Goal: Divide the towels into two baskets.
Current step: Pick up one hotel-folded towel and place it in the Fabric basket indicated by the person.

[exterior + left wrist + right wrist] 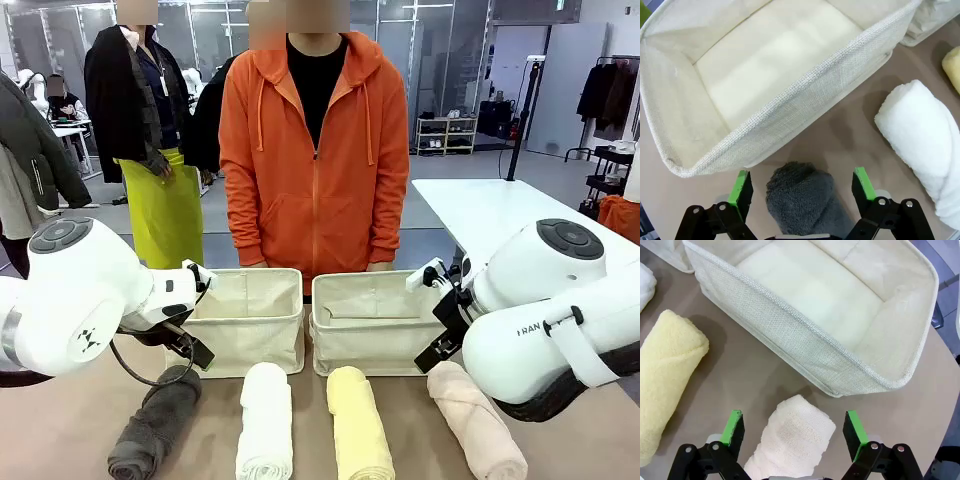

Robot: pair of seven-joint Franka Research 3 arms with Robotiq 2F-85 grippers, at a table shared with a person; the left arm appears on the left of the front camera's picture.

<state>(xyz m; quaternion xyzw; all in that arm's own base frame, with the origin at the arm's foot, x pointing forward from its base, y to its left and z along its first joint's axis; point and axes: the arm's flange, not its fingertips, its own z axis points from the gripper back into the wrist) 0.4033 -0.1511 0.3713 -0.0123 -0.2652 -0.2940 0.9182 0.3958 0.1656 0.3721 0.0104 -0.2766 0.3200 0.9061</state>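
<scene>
1. The left gripper, at the bottom centre of the left wrist view, has its jaws spread wide. One green pad stands on each side of the grey towel, with a gap on both sides.
2. The right gripper, at the bottom centre of the right wrist view, is spread just as wide. It straddles the end of the pink towel without touching it.
3. In the front view four rolled towels lie in a row along the lower edge, on the brown table. From left to right they are grey, tilted, then the white towel, the yellow towel and pink, also tilted.
4. The left basket and the right basket stand side by side at the frame's centre, just behind the towels and almost touching each other.
5. The grey towel's end lies just beside the left basket's near wall. The pink towel's end lies near the right basket's corner.
6. A person in an orange hoodie stands behind the baskets, at top centre.
</scene>
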